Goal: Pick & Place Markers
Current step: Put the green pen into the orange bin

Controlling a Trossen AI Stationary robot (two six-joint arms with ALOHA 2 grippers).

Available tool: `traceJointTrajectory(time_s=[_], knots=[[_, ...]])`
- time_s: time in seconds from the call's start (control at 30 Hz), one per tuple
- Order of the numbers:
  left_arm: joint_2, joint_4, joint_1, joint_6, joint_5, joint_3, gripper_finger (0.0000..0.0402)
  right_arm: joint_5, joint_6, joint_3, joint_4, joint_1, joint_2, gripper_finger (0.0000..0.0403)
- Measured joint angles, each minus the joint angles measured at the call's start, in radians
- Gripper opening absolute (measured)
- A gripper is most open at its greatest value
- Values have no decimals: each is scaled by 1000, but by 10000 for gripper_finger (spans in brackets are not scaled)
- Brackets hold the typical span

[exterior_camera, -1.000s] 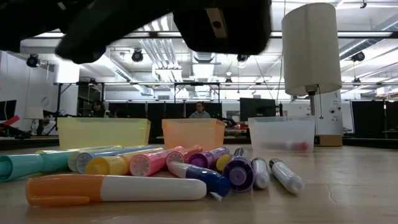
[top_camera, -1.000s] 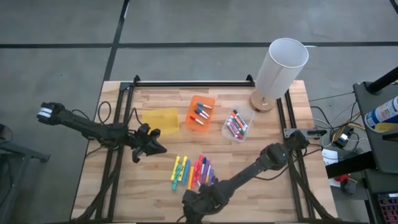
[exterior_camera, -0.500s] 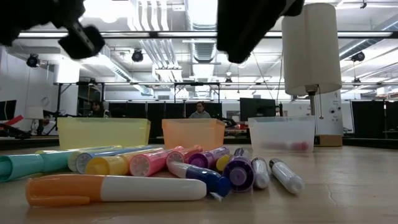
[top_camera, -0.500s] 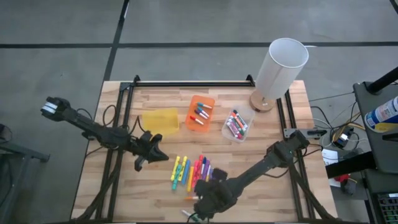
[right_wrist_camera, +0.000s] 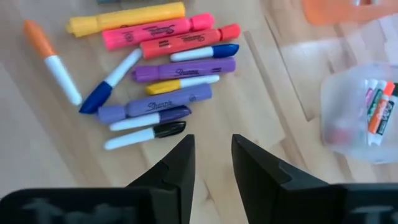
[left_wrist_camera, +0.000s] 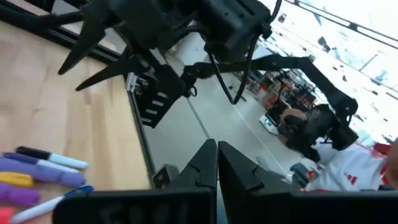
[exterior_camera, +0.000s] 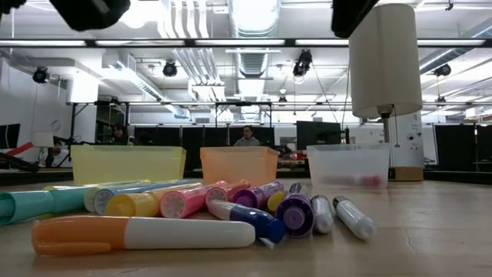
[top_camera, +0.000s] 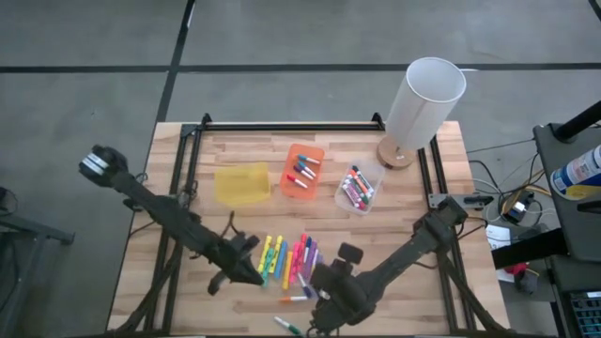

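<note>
Several markers (top_camera: 293,261) lie side by side in a loose pile on the wooden table, toward its near edge; in the right wrist view they show as yellow, pink, red, purple and blue markers (right_wrist_camera: 163,59). My left gripper (top_camera: 254,272) is shut and held level just left of the pile, its fingers (left_wrist_camera: 217,163) pressed together, touching nothing. My right gripper (top_camera: 324,293) hangs above the pile's near right side. It slants down, and its fingers (right_wrist_camera: 211,155) stand apart with nothing between them.
A yellow bin (top_camera: 241,183), an orange bin (top_camera: 302,171) and a clear bin (top_camera: 360,188), the last two with markers inside, stand beyond the pile. A white lamp (top_camera: 423,99) is at the far right. A stray marker (top_camera: 287,327) lies at the near edge.
My left gripper has swung toward the table's near edge and right, up to the left side of the pile, staying shut. My right gripper has lifted off the near end of the pile and tipped downward; the markers lie as before.
</note>
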Motion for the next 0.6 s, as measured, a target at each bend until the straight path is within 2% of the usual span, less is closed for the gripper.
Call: traceJointTrajectory(time_s=[0.07, 0.2, 0.43, 0.6], knots=[[34, -2, 0, 0, 2, 32, 9, 3, -19, 0, 0, 4, 0, 90], [82, -50, -21, 90, -4, 90, 9, 83, -62, -1, 0, 19, -1, 74], [122, -180, -85, 171, -131, 123, 9, 210, -134, -2, 21, 41, -4, 48], [118, -221, -115, 179, -197, 120, 9, 234, -371, -2, 265, 24, -21, 38]])
